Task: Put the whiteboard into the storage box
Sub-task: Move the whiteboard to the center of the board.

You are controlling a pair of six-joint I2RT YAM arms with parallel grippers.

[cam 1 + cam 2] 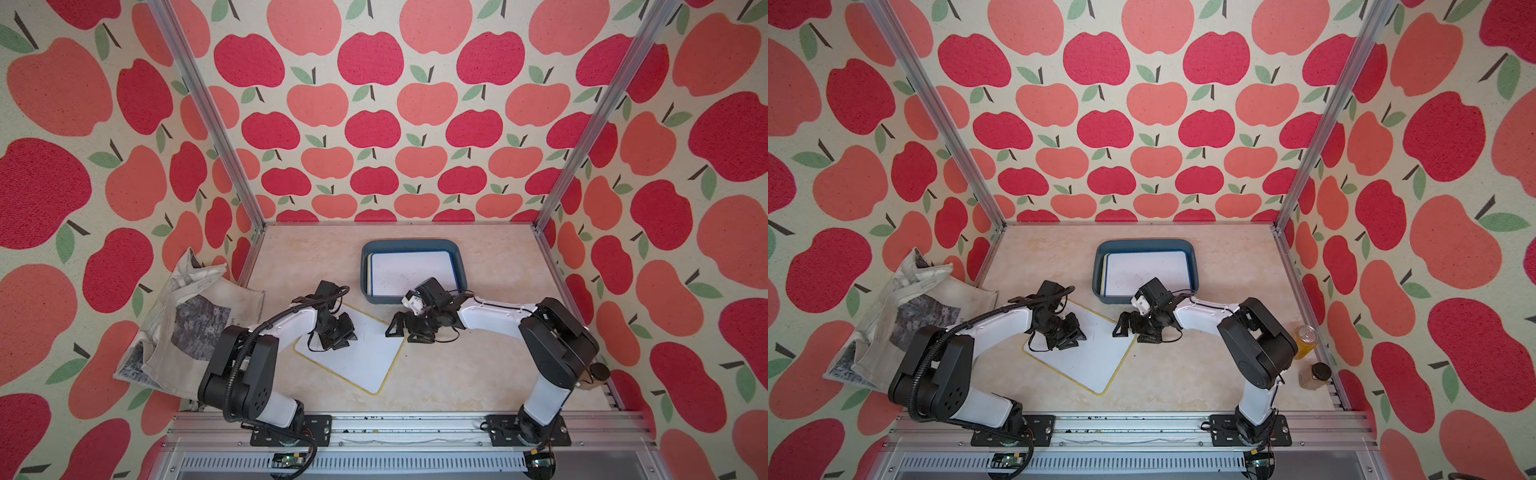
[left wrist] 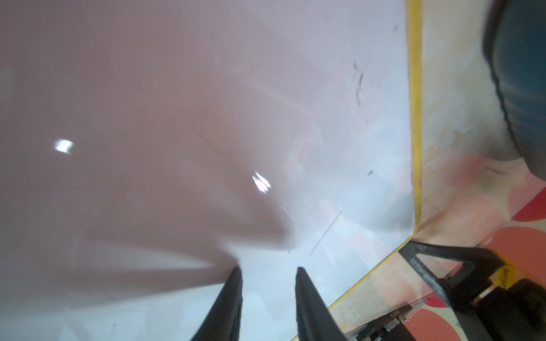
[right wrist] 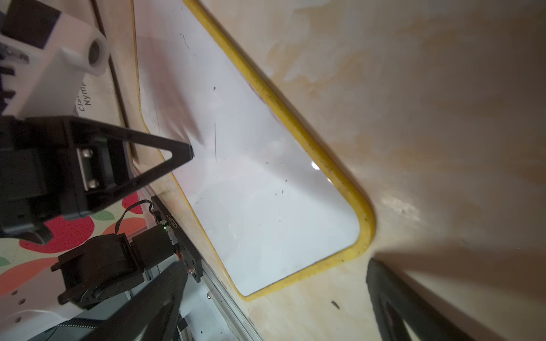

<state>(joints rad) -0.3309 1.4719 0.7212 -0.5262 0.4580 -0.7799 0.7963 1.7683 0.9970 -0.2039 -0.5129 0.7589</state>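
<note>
The whiteboard (image 1: 365, 357), yellow-edged, is lying flat and askew on the worktop (image 1: 478, 374) towards its front edge, outside the storage box (image 1: 415, 243). The box is sitting by the back edge, holding a blue-edged board (image 1: 409, 270). My left gripper (image 2: 269, 270) is hovering partly open over the whiteboard, gripping nothing. My right gripper (image 1: 406, 332) is gaping wide at the whiteboard's right corner, also empty.

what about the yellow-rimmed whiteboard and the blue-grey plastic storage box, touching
Apart. Left wrist view shows bare table between the yellow-rimmed whiteboard and the blue-grey plastic storage box.
</note>
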